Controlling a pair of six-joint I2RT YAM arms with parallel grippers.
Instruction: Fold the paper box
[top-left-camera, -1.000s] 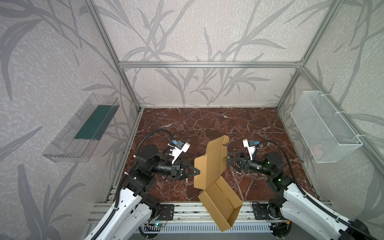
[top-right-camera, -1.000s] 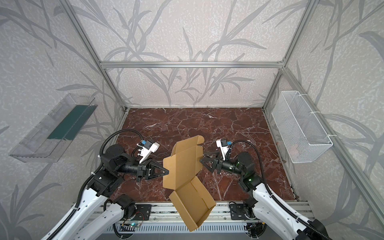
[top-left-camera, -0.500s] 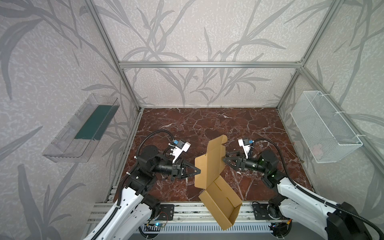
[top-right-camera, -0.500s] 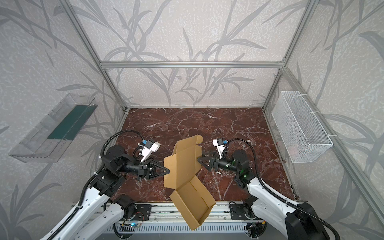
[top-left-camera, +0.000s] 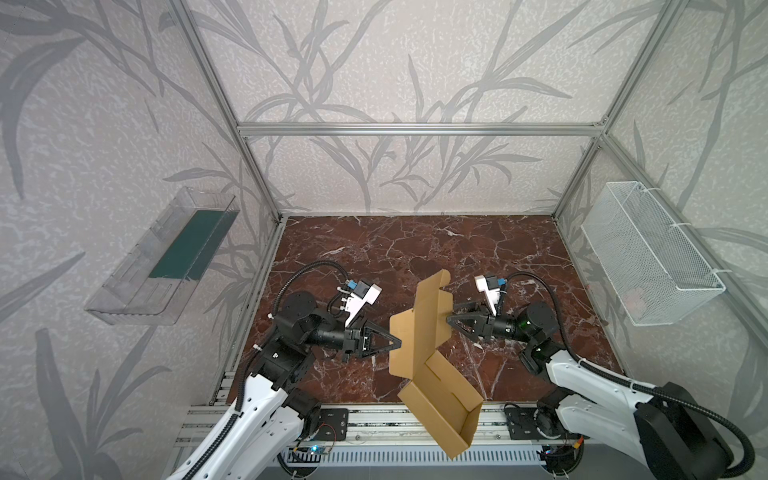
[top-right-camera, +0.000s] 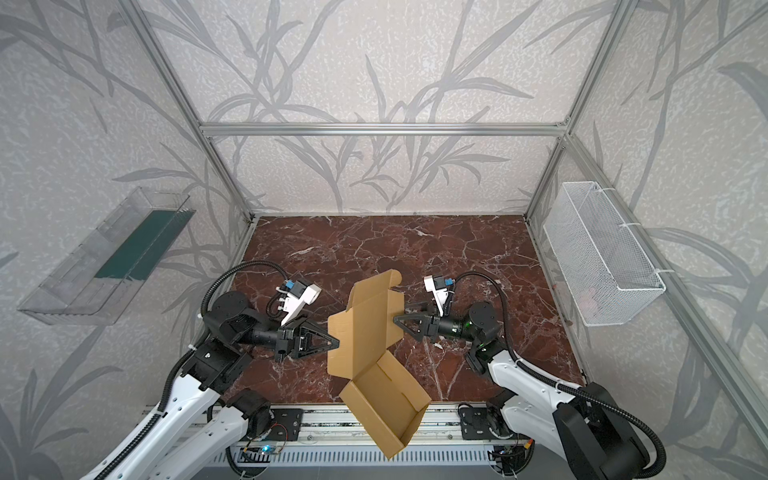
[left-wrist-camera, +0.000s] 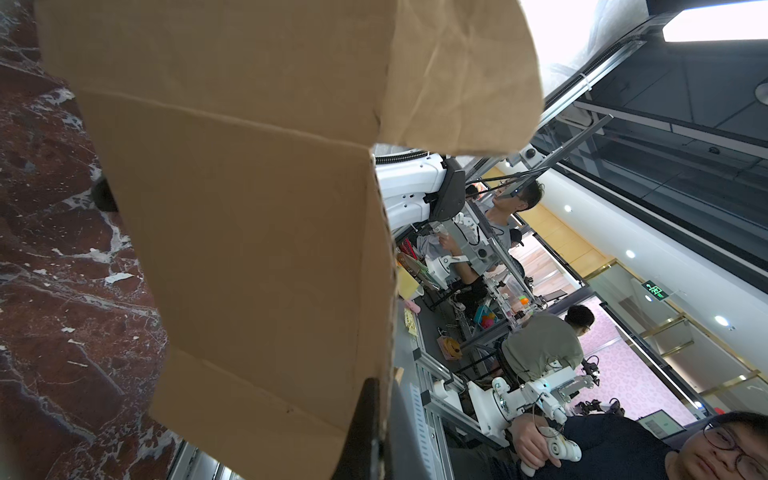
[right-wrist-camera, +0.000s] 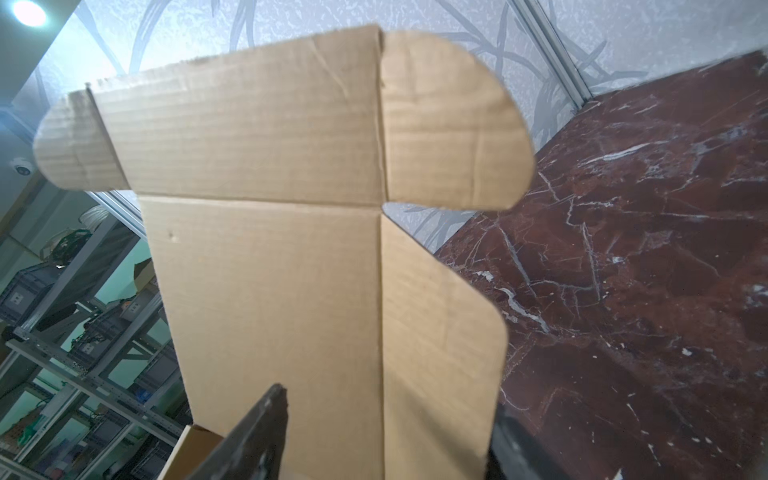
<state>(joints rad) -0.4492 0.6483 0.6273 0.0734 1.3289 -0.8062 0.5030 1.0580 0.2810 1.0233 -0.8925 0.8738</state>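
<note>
The paper box (top-left-camera: 417, 332) was pinched edgewise by the left claw (top-left-camera: 398, 343) and straddled by the parted right claw (top-left-camera: 450, 316), by whose closing push that thin hold could have been dislodged.

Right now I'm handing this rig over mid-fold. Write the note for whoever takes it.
Left gripper: shut on the left edge of the box, holding it up off the table.
Right gripper: open, fingers either side of the lid's right flap, not gripping.
Done: the tray walls are up.
Left: fold in the lid flaps, close the lid.
</note>
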